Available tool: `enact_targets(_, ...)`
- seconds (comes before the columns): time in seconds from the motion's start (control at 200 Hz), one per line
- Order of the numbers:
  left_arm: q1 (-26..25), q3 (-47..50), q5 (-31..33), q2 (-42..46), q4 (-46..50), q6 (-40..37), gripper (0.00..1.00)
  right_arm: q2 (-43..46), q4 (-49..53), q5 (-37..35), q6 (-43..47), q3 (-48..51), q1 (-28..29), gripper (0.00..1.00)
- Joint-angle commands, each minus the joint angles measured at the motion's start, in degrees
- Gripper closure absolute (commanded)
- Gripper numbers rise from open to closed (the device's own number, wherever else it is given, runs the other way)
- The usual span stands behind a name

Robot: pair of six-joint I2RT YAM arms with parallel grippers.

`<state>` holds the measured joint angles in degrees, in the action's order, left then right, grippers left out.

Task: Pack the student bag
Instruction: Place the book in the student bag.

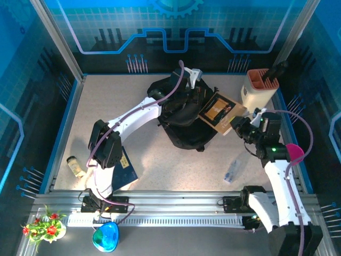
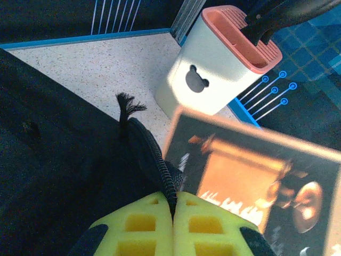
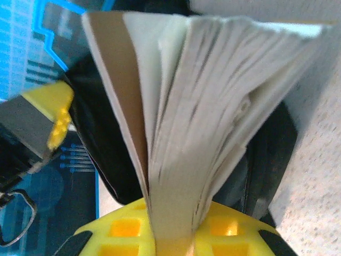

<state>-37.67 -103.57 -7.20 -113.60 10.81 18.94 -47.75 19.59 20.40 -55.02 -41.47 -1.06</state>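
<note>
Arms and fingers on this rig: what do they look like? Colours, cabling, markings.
Both the left arm and right arm have white shells, black joints, and a mauve cable looping along each. A green light glows near the right wrist. The fingers are yellow with square recesses.

Counter [image 1: 160, 154]: speckled pale beige top with a blue strip along its left, far and right edges.
Far centre: the student bag [image 1: 184, 130], black and soft, lies slumped on the counter a little right of the middle.
Far right corner: a cream holder [image 1: 258, 89] with an orange-pink slotted top stands upright, dark handles sticking out of it; it is near the bag but apart from it.
Near left: a small pale bottle [image 1: 76, 166] lies on its side close to the left edge.
Near left, beside that bottle: a dark blue book [image 1: 127, 168] lies flat, partly hidden.
Near right: a clear plastic bottle [image 1: 233, 170] lies on its side, well apart from the bag.
</note>
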Motion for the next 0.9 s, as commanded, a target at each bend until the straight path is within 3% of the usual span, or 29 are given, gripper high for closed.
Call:
enact_targets(0.0,-0.3,-0.3,0.0,1.2,-4.9,-1.2,0.99,-2.3,-9.5,0.7,-6.6,0.9,3.9,0.95)
enact_targets(0.23,-0.3,-0.4,-1.3,1.4,-4.3,-1.3,0.99,-10.9,-20.5,-0.8,-13.6,2.0,8.1,0.95)
enact_targets(0.48,-0.3,-0.5,-1.9,1.9,-3.2,-1.2,0.98,-18.2,-26.6,-1.9,-14.3,-1.6,10.8,0.94)
enact_targets(0.895,-0.3,-0.9,-1.4,2.1,-3.0,-1.4,0.98,-9.2,-23.3,-6.7,-11.0,-3.1,11.2,0.91)
